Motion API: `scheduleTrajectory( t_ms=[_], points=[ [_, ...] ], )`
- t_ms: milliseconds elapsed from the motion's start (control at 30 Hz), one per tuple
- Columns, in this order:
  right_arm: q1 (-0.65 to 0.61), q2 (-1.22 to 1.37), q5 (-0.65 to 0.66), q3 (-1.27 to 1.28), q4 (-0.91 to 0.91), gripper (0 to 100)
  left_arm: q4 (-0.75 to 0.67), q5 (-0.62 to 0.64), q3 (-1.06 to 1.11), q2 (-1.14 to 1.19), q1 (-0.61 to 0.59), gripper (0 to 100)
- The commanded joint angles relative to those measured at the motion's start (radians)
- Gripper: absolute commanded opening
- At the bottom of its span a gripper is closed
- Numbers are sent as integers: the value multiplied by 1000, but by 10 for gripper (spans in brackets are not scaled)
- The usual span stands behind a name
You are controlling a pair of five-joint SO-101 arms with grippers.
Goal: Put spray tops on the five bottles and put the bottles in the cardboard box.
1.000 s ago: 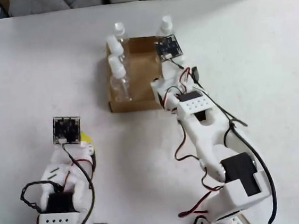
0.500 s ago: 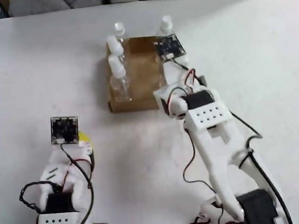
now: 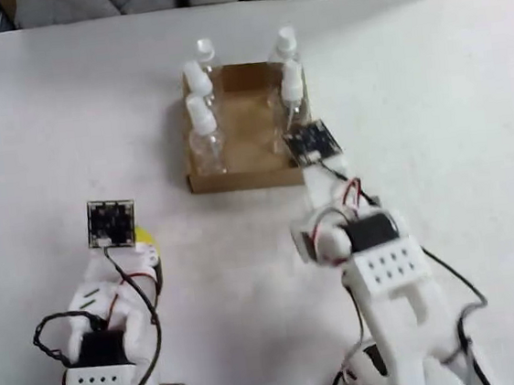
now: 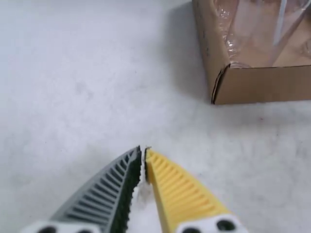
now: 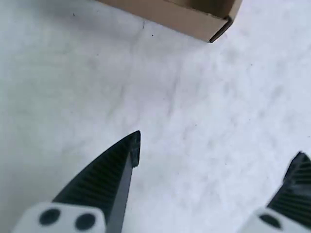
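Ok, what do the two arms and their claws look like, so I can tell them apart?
The left arm and right arm are white printed shells with black motors, thin red and black wires, and a black square camera board at the wrist. The left claw has one grey and one yellow finger, both ridged. The right claw has two black ridged fingers.

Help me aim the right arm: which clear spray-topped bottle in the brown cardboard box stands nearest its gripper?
The clear bottle, nearer one of two along the right wall of the brown cardboard box; three others line the left.
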Motion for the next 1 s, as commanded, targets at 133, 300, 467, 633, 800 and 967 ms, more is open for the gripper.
scheduleTrajectory(
  t_ms=[133, 300, 467, 633, 800, 967],
  points=[
    [2, -429, 209, 247, 12, 393, -37, -14, -5, 4, -13, 20],
    [71, -615, 325, 331, 41, 321, -37, -14, -5, 4, -13, 20],
    [102, -676, 324, 336, 68, 70, -37, -14, -5, 4, -13, 20],
    [101, -687, 324, 431, 67, 47, -37, -14, -5, 4, -13, 20],
    [101, -687, 279, 555, 59, 74, -37, -14, -5, 4, -13, 20],
    [150, -687, 117, 560, 21, 70, -34, -14, -5, 4, -13, 20]
  ],
)
